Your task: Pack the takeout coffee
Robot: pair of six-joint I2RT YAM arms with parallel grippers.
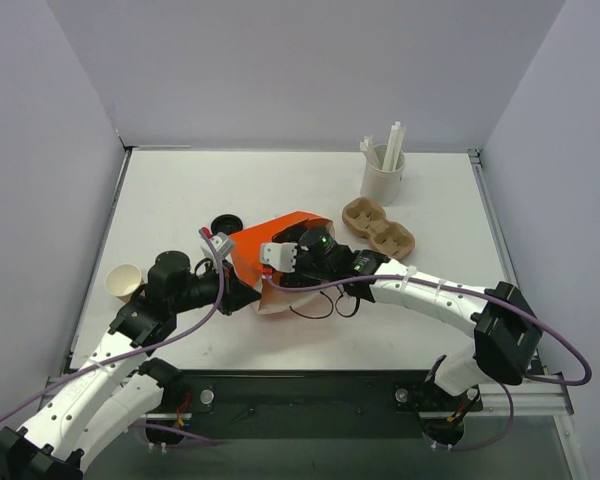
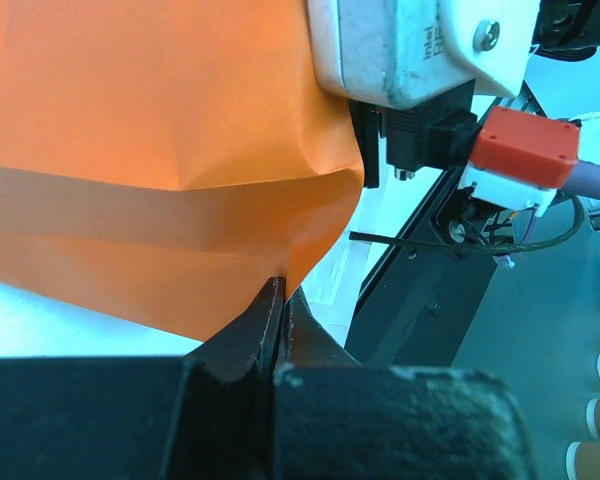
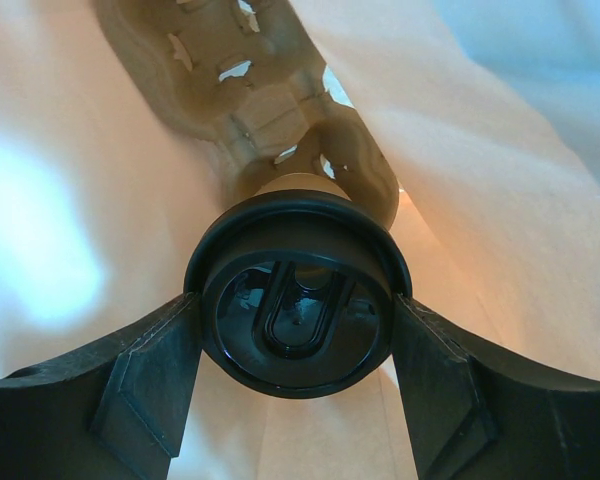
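Coffee [image 3: 296, 310] sat clamped in right gripper [image 3: 293, 345] inside bag [image 2: 160, 130]; left gripper [image 2: 280, 300] pinched bag's rim. Early release would likely have tipped it against carrier [image 3: 250, 110].

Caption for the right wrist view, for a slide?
Right pincer grips the lidded takeout coffee inside the bag, pulp carrier just beyond.

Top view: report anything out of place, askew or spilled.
No spill shows. The orange bag lies tipped on its side, its edge pinched by the left hand. A loose black lid sits on the table beside it, apart from the lidless paper cup at the left.
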